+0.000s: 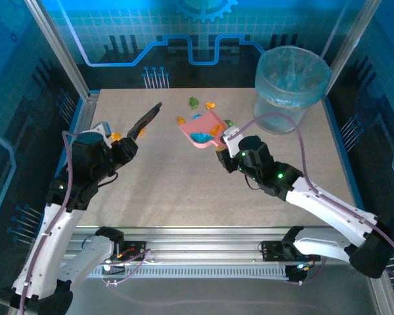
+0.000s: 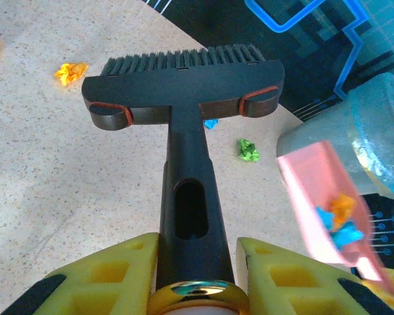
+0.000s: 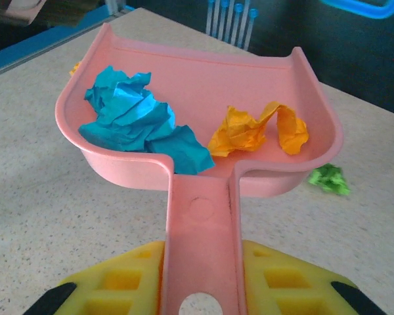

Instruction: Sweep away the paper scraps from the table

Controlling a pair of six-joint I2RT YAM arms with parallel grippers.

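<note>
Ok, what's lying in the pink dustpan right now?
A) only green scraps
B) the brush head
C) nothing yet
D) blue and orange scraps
D: the right wrist view shows a crumpled blue scrap and an orange scrap inside the pink dustpan, while a green scrap lies on the table beside it.

back wall [image 1: 184,36]: blue panel, grid and circuit-line print, gear motif [image 1: 203,8] at top; side walls [image 1: 13,98] alike; silver corner posts [image 1: 58,49]; blue-tinted light.

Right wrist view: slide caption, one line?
Right gripper shut on pink dustpan handle; blue scrap and orange scrap inside, green scrap on table.
</note>
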